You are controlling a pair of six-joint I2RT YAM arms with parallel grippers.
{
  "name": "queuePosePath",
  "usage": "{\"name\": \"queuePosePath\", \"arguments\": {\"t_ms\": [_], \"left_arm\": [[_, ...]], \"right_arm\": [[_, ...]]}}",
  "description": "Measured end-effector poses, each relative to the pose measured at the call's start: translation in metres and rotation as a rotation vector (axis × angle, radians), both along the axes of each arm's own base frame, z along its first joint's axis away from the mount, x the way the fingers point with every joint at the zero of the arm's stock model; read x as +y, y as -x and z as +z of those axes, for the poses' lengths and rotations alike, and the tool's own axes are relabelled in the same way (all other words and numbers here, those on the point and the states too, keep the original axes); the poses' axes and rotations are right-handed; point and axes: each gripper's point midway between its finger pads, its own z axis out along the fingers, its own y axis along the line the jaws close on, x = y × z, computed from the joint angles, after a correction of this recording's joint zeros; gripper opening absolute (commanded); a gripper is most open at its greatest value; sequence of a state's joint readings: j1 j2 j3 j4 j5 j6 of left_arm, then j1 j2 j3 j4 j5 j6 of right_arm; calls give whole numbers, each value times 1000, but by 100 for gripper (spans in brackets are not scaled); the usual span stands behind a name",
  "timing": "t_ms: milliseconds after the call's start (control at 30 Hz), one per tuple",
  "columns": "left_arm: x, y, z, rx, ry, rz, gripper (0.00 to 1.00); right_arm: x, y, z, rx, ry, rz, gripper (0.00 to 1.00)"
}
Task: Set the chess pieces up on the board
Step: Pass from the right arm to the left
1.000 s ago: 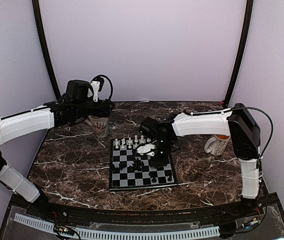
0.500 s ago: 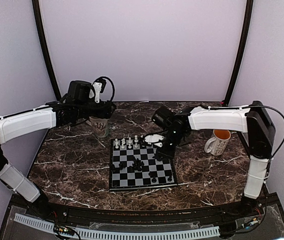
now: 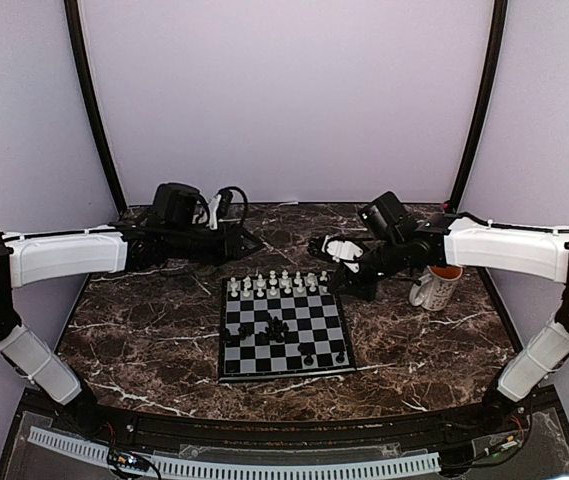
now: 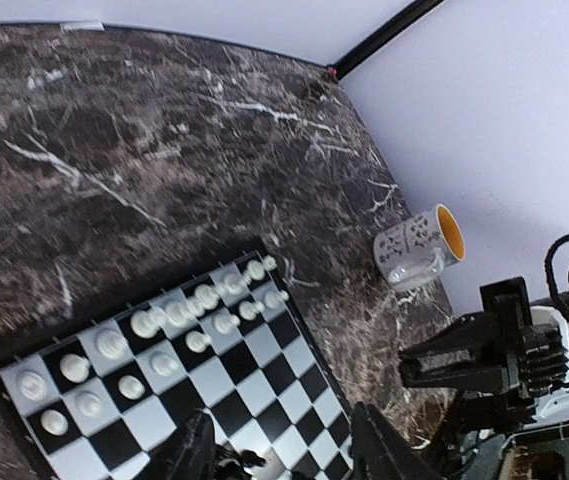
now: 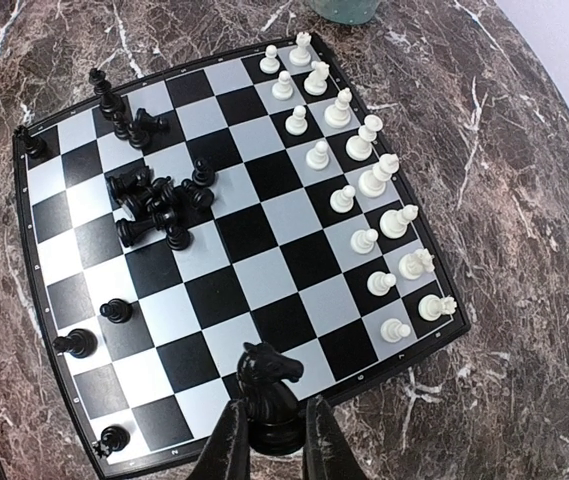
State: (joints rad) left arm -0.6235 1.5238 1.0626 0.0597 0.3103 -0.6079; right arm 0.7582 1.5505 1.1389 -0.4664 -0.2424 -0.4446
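My right arm (image 3: 494, 250) has swung back off the board (image 5: 309, 258), right fingers (image 5: 232, 445) clenched on a black knight (image 5: 269, 375), lifted clear for re-placing. My left fingers (image 4: 196, 450) hover behind the board; they hold nothing.

Pretty standard matching pair tbh. The left arm (image 3: 64, 255) and right arm (image 3: 509, 250) both had long white plastic shells over the links, with chunky black joints in between. A black cable (image 3: 244, 205) looped off the left wrist, and a thin black wire (image 3: 524, 226) ran along the top of the right arm's shell. The left gripper (image 4: 279, 412) and right gripper (image 5: 274, 405) had plain dark, matte fingers, and there was a white bracket (image 3: 336, 247) by the right wrist.
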Motion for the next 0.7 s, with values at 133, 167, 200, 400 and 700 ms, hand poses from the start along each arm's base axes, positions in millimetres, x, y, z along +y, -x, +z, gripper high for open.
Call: {"name": "queuePosePath", "arguments": {"t_ms": [133,167,200,400,700], "left_arm": [[-37,34,-5,76,56,-87,48],[-47,41,-6,90,73,-108,48],[-55,47,-7,104,86,-125,47],[-89,62,-34,217,138,-172,44],[-108,61,-61,316,191,-176,39]], "right_arm": [[3,-3,0,-20,-17,2,14],[3,-3,0,-24,-21,3,14],[4,-4,0,-27,-24,3,14],[2,-3,-6,-28,-22,6,15],[2,-2,-6,-32,-20,12,15]]}}
